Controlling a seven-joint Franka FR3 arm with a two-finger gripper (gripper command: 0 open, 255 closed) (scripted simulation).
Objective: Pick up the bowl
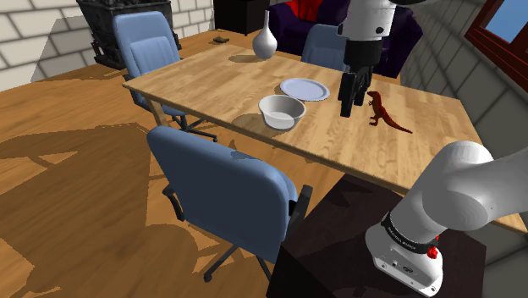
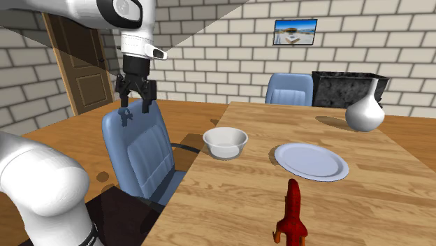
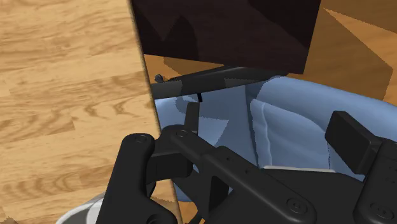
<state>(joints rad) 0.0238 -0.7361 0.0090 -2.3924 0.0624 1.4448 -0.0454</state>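
Wooden table (image 1: 355,144) on a wooden floor (image 1: 68,169). Brick walls (image 2: 209,42) carry a door (image 2: 73,63) and a framed picture (image 2: 295,31). The white bowl (image 1: 282,111) stands upright near the table's edge. A plate (image 1: 305,89) lies at 1 o'clock of it and a vase (image 1: 265,41) at 12 o'clock. The gripper (image 2: 136,105) hangs above a blue chair (image 2: 136,150) with its fingers apart and nothing between them. In the second exterior view the bowl is at 4 o'clock of it.

Partly hidden: in the wrist view the bowl's rim is cut off beside the left finger (image 3: 137,172). The red toy dinosaur (image 2: 292,213) is cropped at the second exterior view's edge. A small dark object (image 1: 222,39) on the floor beyond the table cannot be made out.
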